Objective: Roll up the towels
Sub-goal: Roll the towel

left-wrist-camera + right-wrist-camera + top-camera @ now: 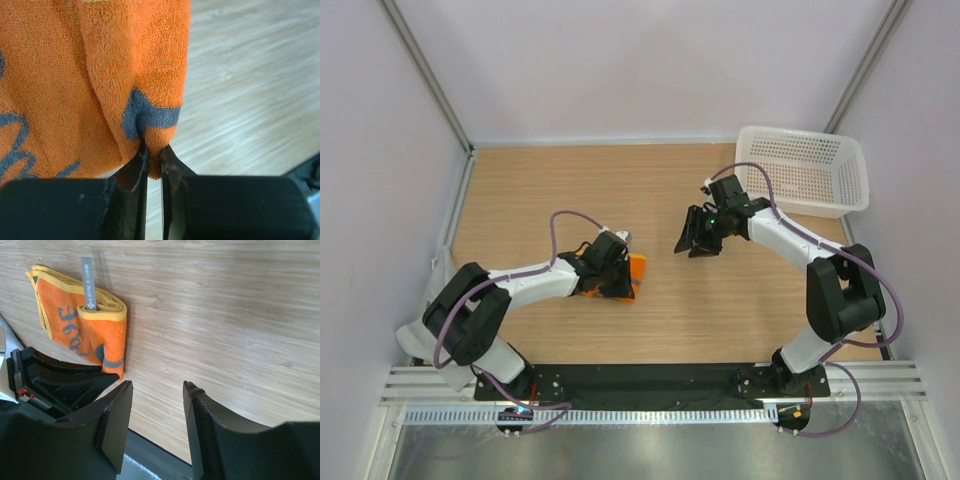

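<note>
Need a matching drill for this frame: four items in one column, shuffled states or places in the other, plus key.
Column one:
1. left gripper
2. right gripper
3. orange towel
4. basket

Column two:
A. white, perforated, far right in the top view
B. folded, yellow-edged
C. open, holding nothing
D. shut on the towel

Pairs: 1-D, 2-C, 3-B, 4-A

Left pincer point(620, 283) on orange towel point(639, 268); right pincer point(691, 243) apart over table point(560, 185); white basket point(848, 165) far-right corner.
</note>
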